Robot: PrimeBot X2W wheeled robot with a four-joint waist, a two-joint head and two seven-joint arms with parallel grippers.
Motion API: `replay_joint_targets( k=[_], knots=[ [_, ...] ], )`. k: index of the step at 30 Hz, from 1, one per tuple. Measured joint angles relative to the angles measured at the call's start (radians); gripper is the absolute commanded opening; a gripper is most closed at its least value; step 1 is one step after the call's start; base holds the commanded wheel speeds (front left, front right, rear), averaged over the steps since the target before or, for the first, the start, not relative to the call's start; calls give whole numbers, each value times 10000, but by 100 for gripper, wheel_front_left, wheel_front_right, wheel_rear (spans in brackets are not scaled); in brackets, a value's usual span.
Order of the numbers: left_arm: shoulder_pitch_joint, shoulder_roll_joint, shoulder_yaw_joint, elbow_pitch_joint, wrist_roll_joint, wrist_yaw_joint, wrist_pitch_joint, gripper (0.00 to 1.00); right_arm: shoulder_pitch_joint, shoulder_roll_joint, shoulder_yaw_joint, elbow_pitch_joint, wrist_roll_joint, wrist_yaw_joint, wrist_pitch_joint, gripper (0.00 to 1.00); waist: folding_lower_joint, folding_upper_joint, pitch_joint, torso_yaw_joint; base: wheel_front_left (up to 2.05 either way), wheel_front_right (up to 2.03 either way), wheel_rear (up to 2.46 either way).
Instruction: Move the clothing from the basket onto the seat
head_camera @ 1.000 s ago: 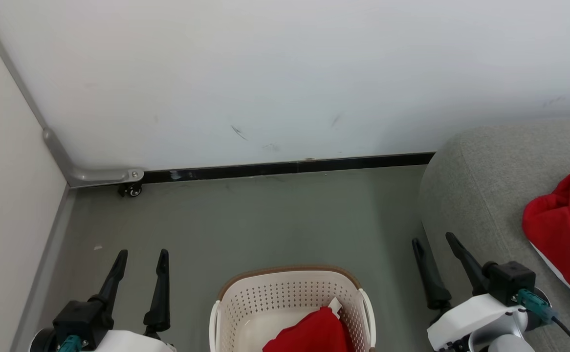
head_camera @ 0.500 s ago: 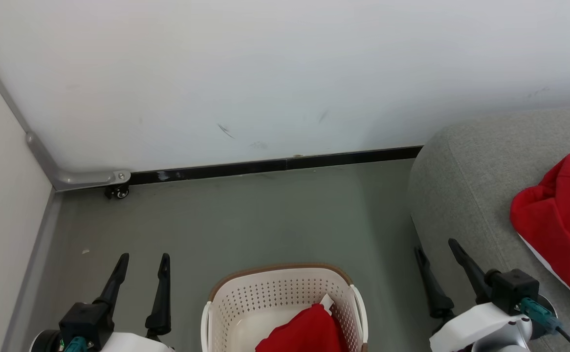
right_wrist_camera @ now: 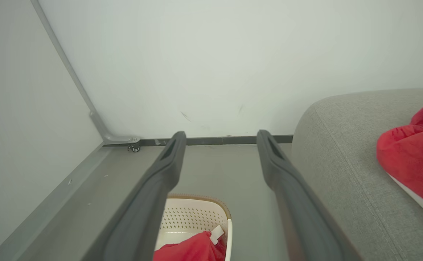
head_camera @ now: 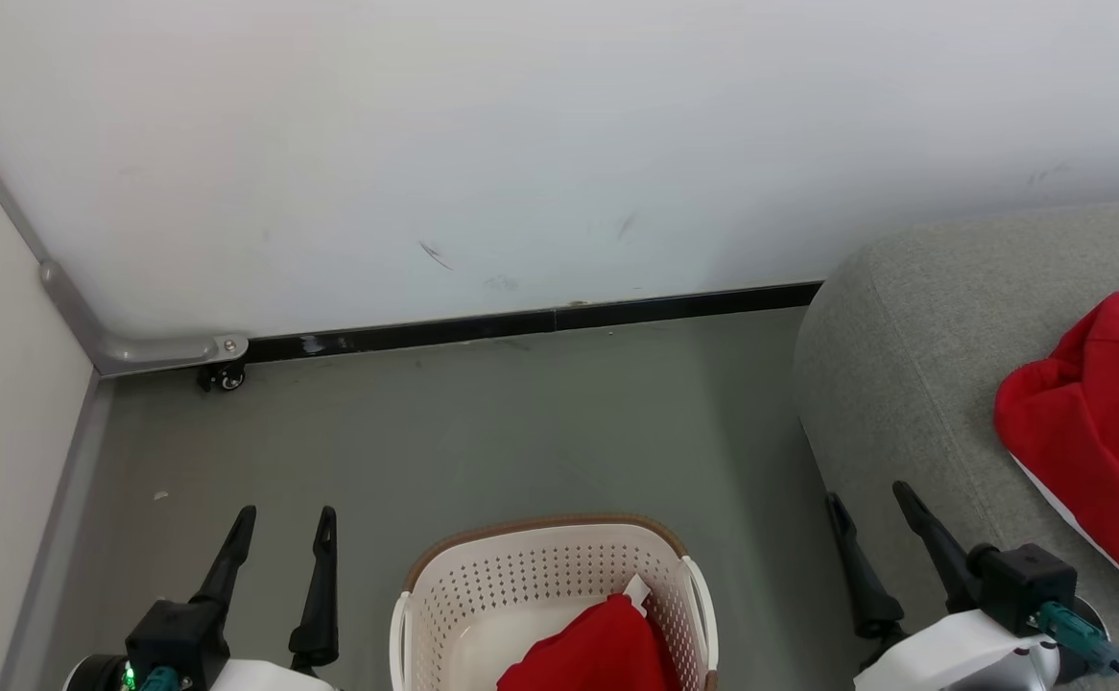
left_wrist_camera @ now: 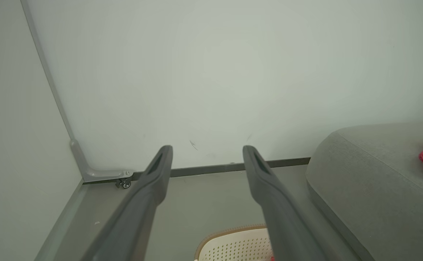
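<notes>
The cream basket (head_camera: 540,566) with a brown rim stands on the floor at the bottom centre, a red garment (head_camera: 593,653) with a white tag lying in its right half. Another red garment (head_camera: 1097,432) with white trim lies on the grey seat (head_camera: 915,384) at the right. My left gripper (head_camera: 288,518) hangs open at the lower left, left of the basket, holding nothing. At the lower right my right gripper (head_camera: 869,492) is open and empty by the seat's front corner. The right wrist view has the basket (right_wrist_camera: 197,217), its garment (right_wrist_camera: 193,250) and the seat (right_wrist_camera: 342,145).
A white wall with a black skirting strip (head_camera: 521,321) runs behind the grey floor (head_camera: 483,422). A pale panel with a metal foot and small caster (head_camera: 219,377) closes off the left side.
The whole head picture has shifted left and slightly up, so the camera has turned. Both grippers sit lower in the picture, still open and empty. The garments have not moved.
</notes>
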Motion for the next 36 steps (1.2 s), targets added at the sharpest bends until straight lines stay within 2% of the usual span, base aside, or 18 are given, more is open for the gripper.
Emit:
replay_joint_targets(
  k=[36],
  knots=[
    [167,-192,313,113,337,-182,0,100,440,19,-132,-1168,102,0,456,100,0,0,102,220,0,0,0]
  ],
)
